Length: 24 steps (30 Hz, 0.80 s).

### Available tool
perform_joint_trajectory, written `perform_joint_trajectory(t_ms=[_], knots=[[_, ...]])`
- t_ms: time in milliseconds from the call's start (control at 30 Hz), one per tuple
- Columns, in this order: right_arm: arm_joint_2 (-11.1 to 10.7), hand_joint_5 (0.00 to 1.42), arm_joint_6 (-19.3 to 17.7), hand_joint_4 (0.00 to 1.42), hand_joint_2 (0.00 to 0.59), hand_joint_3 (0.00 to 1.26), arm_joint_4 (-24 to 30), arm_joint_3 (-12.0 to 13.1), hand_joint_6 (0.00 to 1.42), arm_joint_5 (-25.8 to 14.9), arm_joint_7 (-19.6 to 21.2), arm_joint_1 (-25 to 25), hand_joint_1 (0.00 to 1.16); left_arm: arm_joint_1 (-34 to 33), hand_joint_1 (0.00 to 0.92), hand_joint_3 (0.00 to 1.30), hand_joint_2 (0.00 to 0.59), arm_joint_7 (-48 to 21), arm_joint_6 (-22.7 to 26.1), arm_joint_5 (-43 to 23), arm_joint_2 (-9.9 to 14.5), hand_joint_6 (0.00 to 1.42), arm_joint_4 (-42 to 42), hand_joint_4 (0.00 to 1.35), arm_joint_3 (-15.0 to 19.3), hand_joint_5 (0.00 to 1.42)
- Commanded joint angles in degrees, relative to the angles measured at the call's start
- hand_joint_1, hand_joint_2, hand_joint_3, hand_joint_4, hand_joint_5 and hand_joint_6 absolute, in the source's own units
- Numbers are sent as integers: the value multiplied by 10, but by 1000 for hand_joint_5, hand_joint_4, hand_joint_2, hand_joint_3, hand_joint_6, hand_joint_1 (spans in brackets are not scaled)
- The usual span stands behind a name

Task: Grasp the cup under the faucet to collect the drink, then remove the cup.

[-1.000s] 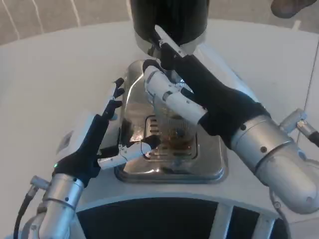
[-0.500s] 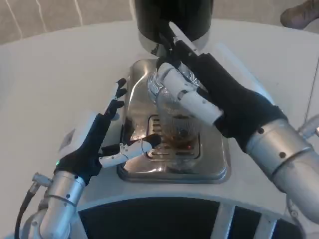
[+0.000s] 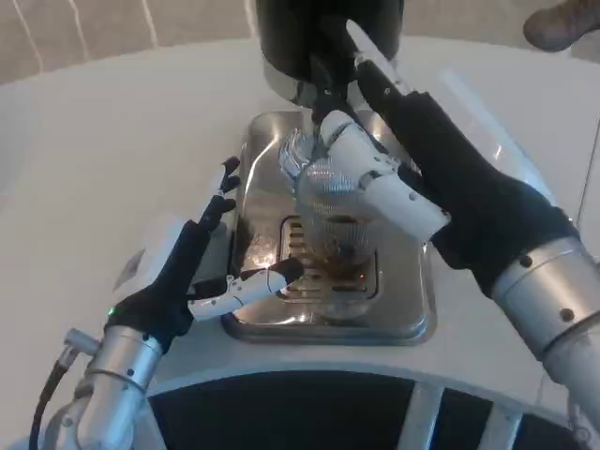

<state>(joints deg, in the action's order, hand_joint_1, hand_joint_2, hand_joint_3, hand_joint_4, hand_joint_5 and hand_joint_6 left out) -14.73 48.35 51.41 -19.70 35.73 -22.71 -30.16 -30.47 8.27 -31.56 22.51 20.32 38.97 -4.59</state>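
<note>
Under the black dispenser point(image 3: 328, 37), the right hand point(image 3: 394, 173) is open and not holding the clear cup point(image 3: 330, 211), its fingers point(image 3: 375, 183) spread above the cup near the faucet. The cup stands upright over the slotted grate point(image 3: 314, 267) of the shiny metal drip tray point(image 3: 272, 178), directly beneath the faucet point(image 3: 323, 80), which sits just above the hand's fingers. A little brown drink shows at the bottom of the cup; whether the base touches the grate or hangs just over it cannot be told. The right forearm point(image 3: 553, 300) runs back from the hand toward the lower right.

To the left of the cup, the left hand point(image 3: 183, 272) is held open with nothing in it, palm turned toward the tray. Its upper fingers point(image 3: 223, 187) point up along the tray's left rim, and a lower finger point(image 3: 248, 281) reaches across the tray's front left corner, its dark tip close to the grate and just short of the cup. The tray rests on the white worktop point(image 3: 112, 141), which spreads out beyond both hands.
</note>
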Motion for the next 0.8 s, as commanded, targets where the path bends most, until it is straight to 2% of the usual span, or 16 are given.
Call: perform_joint_trajectory(t_ms=[33, 267, 400, 533, 667, 800], knots=[[-16, 0, -12, 0, 583, 0, 26, 7, 0, 10, -9, 18, 20, -6, 365, 0, 55, -5, -10, -8, 2, 252, 7, 0, -4, 148], [-57, 0, -31, 0, 583, 0, 66, 15, 0, 41, -34, 49, 24, -7, 366, 0, 56, -4, -12, -10, 3, 252, 9, 0, -7, 148], [-71, 0, -63, 0, 582, 0, 85, 41, 0, 62, -63, 81, 27, -6, 368, 0, 57, -5, -13, -14, 3, 252, 10, 0, -9, 148], [-47, 0, -117, 0, 580, 0, 86, 77, 0, 85, -96, 112, 33, -5, 369, 0, 58, -5, -13, -17, 3, 253, 10, 0, -12, 148], [-4, 0, -193, 0, 576, 0, 86, 120, 0, 118, -139, 159, 39, -5, 369, 0, 58, -5, -14, -16, 2, 253, 8, 0, -14, 148], [40, 0, -255, 0, 571, 0, 86, 152, 0, 146, -172, 204, 42, -3, 364, 0, 60, -5, -16, -16, 0, 253, 6, 0, -17, 151]])
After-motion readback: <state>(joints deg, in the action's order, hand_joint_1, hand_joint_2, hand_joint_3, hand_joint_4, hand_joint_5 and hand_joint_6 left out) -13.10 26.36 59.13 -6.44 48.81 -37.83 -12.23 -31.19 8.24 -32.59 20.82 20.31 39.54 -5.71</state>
